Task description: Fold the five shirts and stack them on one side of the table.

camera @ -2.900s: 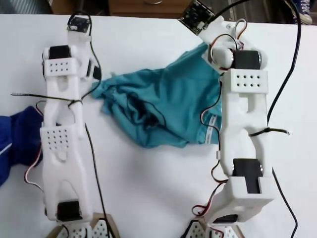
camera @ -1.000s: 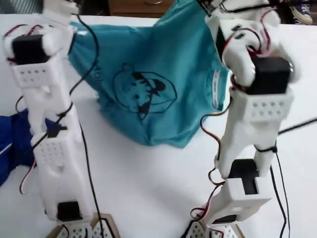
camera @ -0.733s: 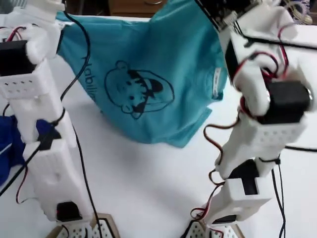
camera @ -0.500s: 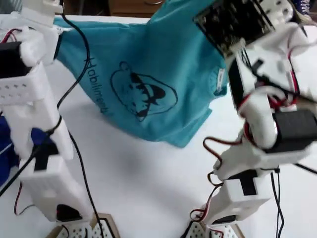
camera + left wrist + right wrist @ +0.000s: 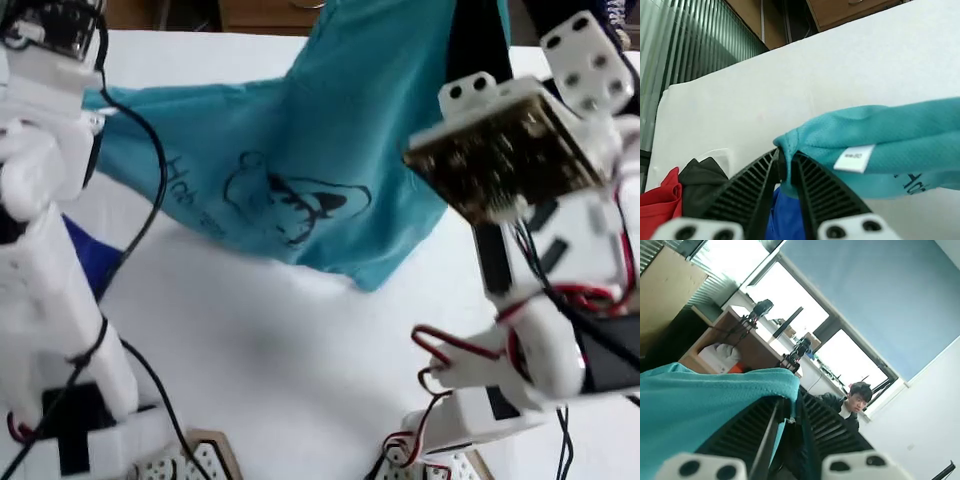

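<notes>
A teal shirt (image 5: 320, 170) with a dark cartoon print hangs spread in the air between both raised arms, its lower hem above the white table (image 5: 300, 380). My left gripper (image 5: 788, 167) is shut on one corner of the teal shirt (image 5: 880, 135), near a white tag. My right gripper (image 5: 792, 412) is shut on another edge of the teal shirt (image 5: 700, 405), tilted up toward the room. A blue shirt (image 5: 90, 262) lies on the table behind the left arm (image 5: 40, 260). The right arm (image 5: 540, 230) rises high at the right.
A blue shirt (image 5: 785, 220), a black shirt (image 5: 702, 175) and a red shirt (image 5: 657, 202) lie bunched together on the table below my left gripper. Wooden furniture (image 5: 270, 12) stands beyond the table's far edge. Cables hang along both arms.
Both arms have lifted the teal shirt off the table, from a crumpled heap to a spread hanging sheet. The arms have risen closer to the high camera.
</notes>
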Controlling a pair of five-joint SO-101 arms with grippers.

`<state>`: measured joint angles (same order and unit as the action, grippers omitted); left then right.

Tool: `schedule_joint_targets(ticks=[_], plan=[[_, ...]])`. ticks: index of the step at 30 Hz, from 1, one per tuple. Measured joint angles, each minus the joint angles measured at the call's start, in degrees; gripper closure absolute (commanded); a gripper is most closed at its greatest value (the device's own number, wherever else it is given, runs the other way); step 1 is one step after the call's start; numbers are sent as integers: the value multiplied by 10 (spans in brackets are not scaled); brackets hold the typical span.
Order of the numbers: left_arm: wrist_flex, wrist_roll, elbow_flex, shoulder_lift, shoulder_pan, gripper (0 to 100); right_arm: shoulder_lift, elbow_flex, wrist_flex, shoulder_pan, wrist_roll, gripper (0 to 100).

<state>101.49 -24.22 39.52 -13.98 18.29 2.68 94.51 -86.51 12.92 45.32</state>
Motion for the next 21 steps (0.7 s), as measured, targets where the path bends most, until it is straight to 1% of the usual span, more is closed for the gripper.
schedule_joint_targets(ticks=[2, 5, 8, 14, 21], plan=[[0, -2, -17, -22, 0, 980, -8, 0, 0, 0, 3, 978], [0, -2, -28, -44, 0, 980, -18, 0, 0, 0, 35, 978], [0, -2, -29, -60, 18, 980, -27, 0, 0, 1, 56, 978], [0, -19, -29, -86, 64, 980, -44, 0, 0, 3, 62, 978], [0, -19, -29, -132, 76, 980, -53, 1, 0, 3, 62, 978]])
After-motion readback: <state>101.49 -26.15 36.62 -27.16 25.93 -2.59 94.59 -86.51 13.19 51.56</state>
